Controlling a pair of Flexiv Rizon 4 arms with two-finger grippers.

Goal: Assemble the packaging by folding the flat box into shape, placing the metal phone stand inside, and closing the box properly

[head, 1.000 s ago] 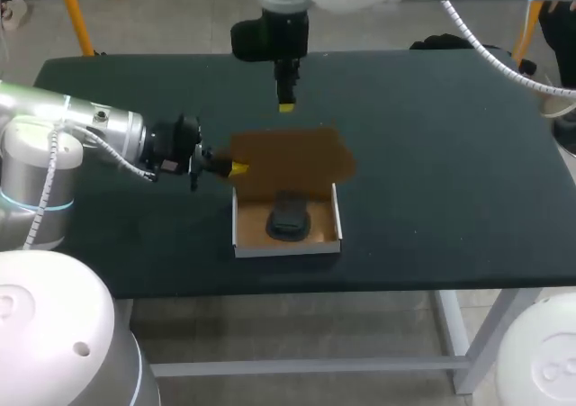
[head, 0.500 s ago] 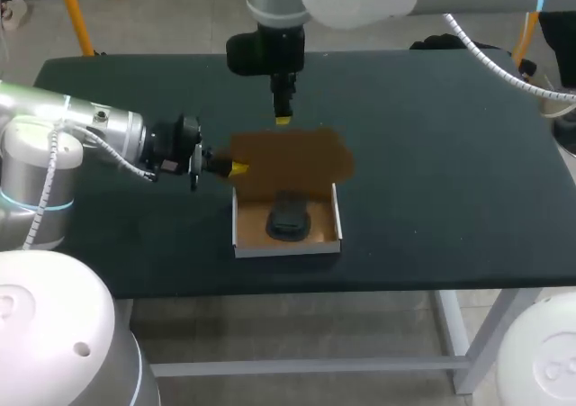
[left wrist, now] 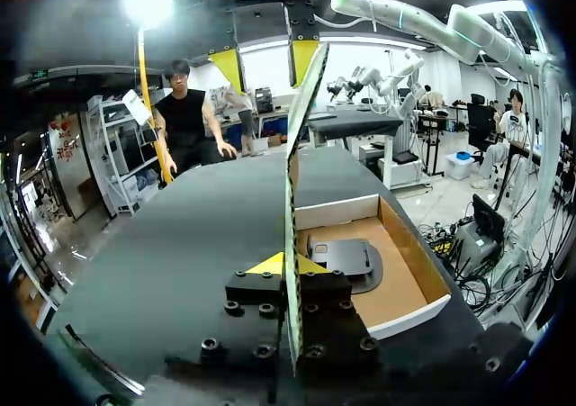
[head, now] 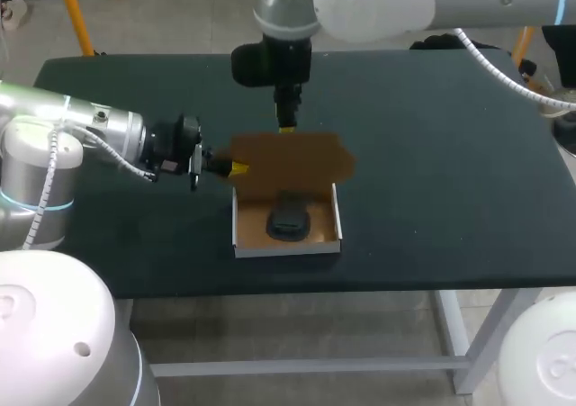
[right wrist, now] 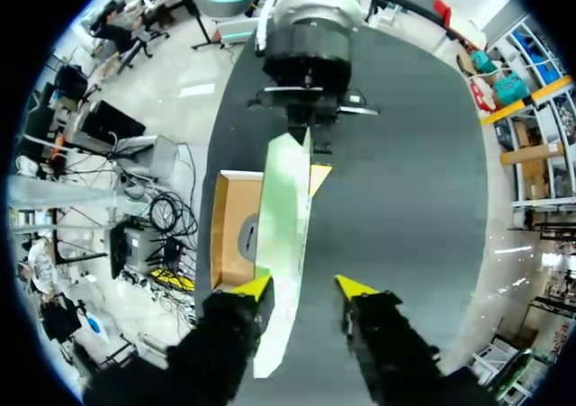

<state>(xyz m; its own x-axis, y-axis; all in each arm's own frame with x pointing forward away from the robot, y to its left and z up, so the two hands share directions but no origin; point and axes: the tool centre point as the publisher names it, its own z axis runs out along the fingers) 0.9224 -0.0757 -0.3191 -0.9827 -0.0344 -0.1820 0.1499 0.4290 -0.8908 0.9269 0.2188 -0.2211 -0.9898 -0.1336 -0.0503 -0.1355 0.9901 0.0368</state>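
Note:
The box (head: 286, 241) has white walls and a brown inside, and the dark phone stand (head: 288, 219) lies in it. Its brown lid (head: 290, 160) stands raised behind the tray. My left gripper (head: 236, 166) is shut on the lid's left edge; in the left wrist view the lid (left wrist: 295, 154) runs edge-on between its yellow tips (left wrist: 288, 265), with the stand (left wrist: 346, 260) beside them. My right gripper (head: 286, 129) hangs at the lid's upper edge, open. In the right wrist view the lid (right wrist: 281, 217) stands between its fingers (right wrist: 303, 287), close against one fingertip (right wrist: 252, 286).
The dark table (head: 432, 154) stretches bare to the right of the box and in front of it. My left arm (head: 90, 131) lies low over the table's left side. My right arm (head: 378, 1) crosses above the far edge.
My right gripper has come down towards the lid's upper edge. The left gripper, lid and box have stayed put.

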